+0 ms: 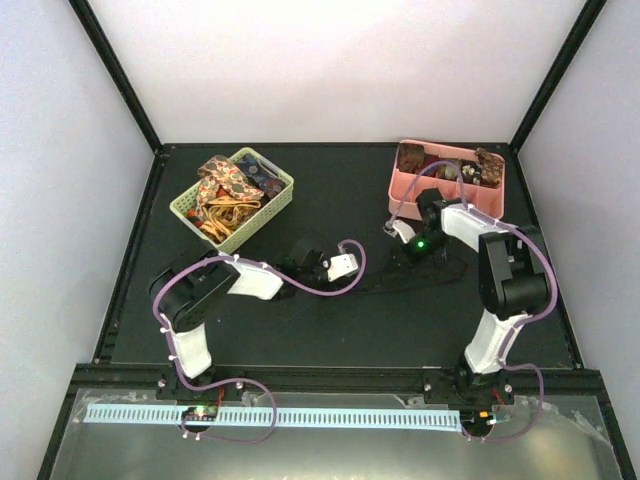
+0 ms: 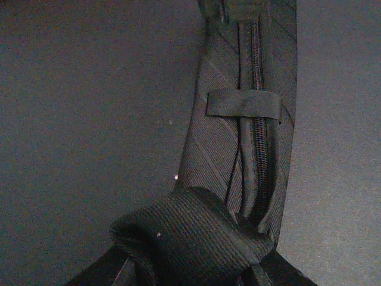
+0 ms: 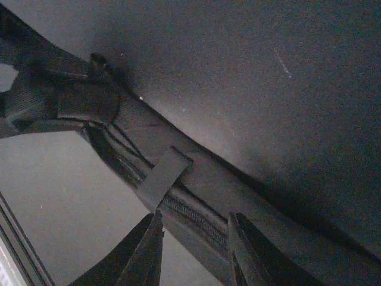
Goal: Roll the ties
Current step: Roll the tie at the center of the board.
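A dark striped tie [image 1: 385, 280] lies across the black table between my two grippers. In the left wrist view its near end is wound into a small coil [image 2: 190, 235], and my left gripper [image 2: 190, 271] is shut on that coil. From the coil the flat strip [image 2: 214, 149] runs away with its back side up, showing the keeper loop [image 2: 244, 105]. My right gripper [image 3: 196, 238] is open and hovers over the strip [image 3: 196, 179] just past the keeper loop [image 3: 164, 177], one finger [image 3: 149, 250] above its middle. Seen from above, the left gripper [image 1: 300, 262] and right gripper [image 1: 402, 245] face each other.
A green basket [image 1: 280, 195] at the back left holds several loose paisley ties [image 1: 225, 185]. A pink basket [image 1: 400, 190] at the back right holds small rolled ties [image 1: 488, 163]. Purple cables [image 1: 345, 280] loop off both arms. Black frame posts stand at the table's corners.
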Motion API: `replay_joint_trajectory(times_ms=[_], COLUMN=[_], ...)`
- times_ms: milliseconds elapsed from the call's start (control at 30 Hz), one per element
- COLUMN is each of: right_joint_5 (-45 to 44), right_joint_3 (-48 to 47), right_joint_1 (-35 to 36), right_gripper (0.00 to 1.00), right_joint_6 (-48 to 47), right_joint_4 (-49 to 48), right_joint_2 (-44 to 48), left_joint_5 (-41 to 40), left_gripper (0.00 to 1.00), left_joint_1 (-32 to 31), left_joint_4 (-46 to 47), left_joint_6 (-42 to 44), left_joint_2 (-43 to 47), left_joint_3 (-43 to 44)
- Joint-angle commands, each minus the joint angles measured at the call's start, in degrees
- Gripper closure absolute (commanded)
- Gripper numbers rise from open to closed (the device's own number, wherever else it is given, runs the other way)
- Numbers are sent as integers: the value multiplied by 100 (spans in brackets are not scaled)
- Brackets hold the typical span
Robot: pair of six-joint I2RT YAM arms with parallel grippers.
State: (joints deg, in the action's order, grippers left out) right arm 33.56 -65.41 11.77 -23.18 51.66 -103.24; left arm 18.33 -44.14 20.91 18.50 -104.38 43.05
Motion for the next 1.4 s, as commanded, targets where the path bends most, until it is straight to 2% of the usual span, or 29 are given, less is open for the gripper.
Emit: replay_joint_trajectory(times_ms=[0, 133, 300, 433, 600, 800, 967, 1100, 1200, 1300, 1367], right_joint_5=[62, 34, -54, -165, -243, -280, -322, -350, -231, 307, 676], right_joint_3=[51, -119, -228, -268, -280, -286, -277, -276, -246, -228, -235], right_joint_1=[183, 187, 223, 264, 308, 313, 317, 317, 307, 267, 256], right_gripper=[66, 67, 67, 67, 67, 67, 68, 68, 67, 64, 62], right_joint_6=[537, 567, 580, 622, 671, 666, 662, 648, 696, 778, 851], right_joint_4=[-459, -301, -190, -157, -178, -225, -256, -298, -372, -416, -382], right_joint_2=[-350, -853, -940, -943, -933, -911, -867, -810, -598, -289, -96], left_joint_5=[8, 216, 568, 1134, 1602, 1747, 1690, 1280, 831, 437, 267], left_gripper=[80, 78, 75, 73, 66, 65, 67, 73, 74, 75, 74], left_joint_1=[63, 103, 210, 336, 403, 403, 355, 171, 88, 27, 11], left_joint_4=[-256, -213, -25, 595, 1009, 1126, 588, -233, -897, -1816, -2036], left_joint_6=[-74, -169, -334, -375, -65, 543, 1232, 1665, 1701, 1532, 1461], left_joint_2=[-229, -203, -51, 251, 453, 546, 454, 356, 154, -125, -216], left_joint_3=[-16, 53, 27, -313, -568, -719, -647, -393, -28, 468, 600])
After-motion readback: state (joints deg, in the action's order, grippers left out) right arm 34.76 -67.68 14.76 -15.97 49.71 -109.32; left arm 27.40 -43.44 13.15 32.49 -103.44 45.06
